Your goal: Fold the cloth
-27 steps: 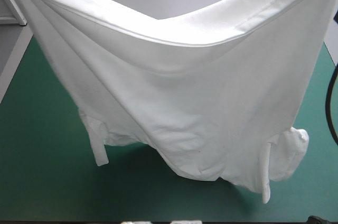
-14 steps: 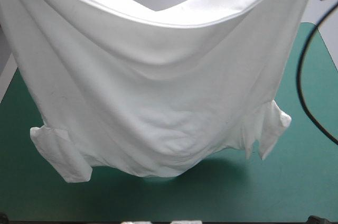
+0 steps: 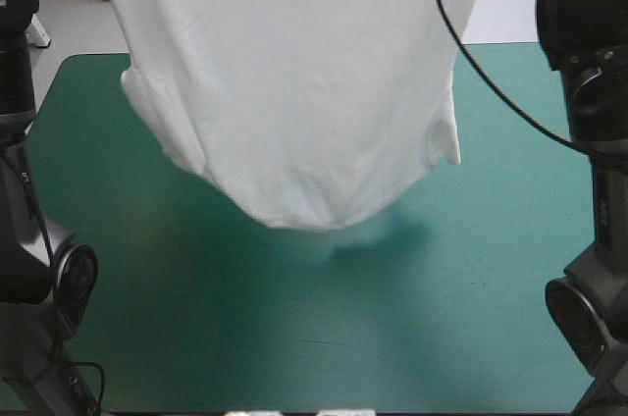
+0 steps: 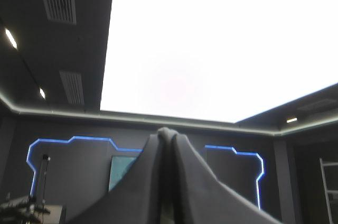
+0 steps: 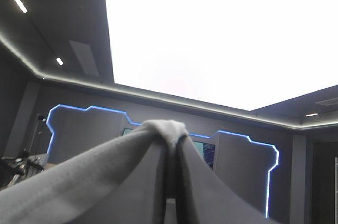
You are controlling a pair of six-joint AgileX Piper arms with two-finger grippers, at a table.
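Above the middle of the teal-green tabletop (image 3: pixel 294 338), the white T-shirt (image 3: pixel 294 92) hangs clear with its long axis vertical. Its rounded lower edge is the lowest part, and a shadow lies beneath it. Higher, beyond the high view, the left tool (image 4: pixel 168 131) and right tool (image 5: pixel 171 128) are each nipped almost closed on cloth. Laying it flat likely needs both lowered evenly.

The right gripper (image 5: pixel 170 142) is pressing its fingers (image 5: pixel 216 192) together into one pointed arch. It is pinching the T-shirt (image 5: pixel 90 182) between them, with a small bunch of fabric poking out over the tips. From there the cloth is draping down over one finger toward the wrist, covering most of it, a stitched hem running along its lower edge. The other finger is showing bare and black.
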